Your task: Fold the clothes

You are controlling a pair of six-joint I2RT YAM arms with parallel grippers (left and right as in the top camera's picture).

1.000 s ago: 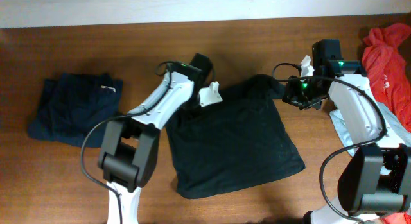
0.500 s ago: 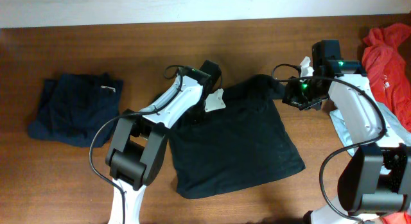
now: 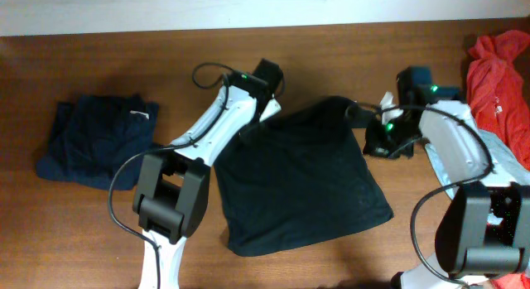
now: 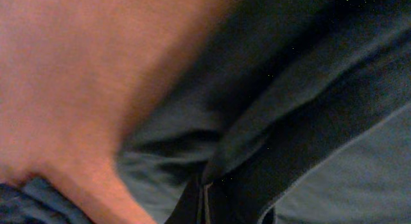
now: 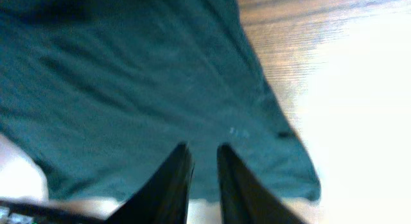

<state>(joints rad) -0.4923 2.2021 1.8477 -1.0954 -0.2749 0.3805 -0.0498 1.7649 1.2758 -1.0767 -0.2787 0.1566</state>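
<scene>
Since a second ago your left gripper (image 3: 257,123) has clamped down and its white fingers still show from overhead. The far edge of the black shirt (image 3: 306,181) now runs tighter between the two arms. Your right wrist has slid a little toward the near side.

Far left: the dark navy garment (image 3: 95,140) sits folded on the table (image 3: 331,40), white label (image 3: 142,115) at its far right corner, well apart from the shirt.

Left gripper: closed at the shirt's far-left corner. The left wrist view is blurry, but a dark fold of cloth runs right down into the camera's bottom edge, so it's probably pinching that fold.

The black shirt lies spread in the middle of the table, roughly square. Its near edge is flat on the wood and its far edge is bunched upward at both corners.

Right gripper (image 3: 370,127): at the shirt's far-right corner. In the right wrist view your two dark fingers (image 5: 172,179) stand slightly apart with the shirt lying flat below them, so it isn't gripping the shirt.

Further right, the pale grey-blue garment (image 3: 503,152) lies under your right arm, mostly hidden. The red-orange garment (image 3: 497,74) is heaped at the far right edge, touching the pale one.
</scene>
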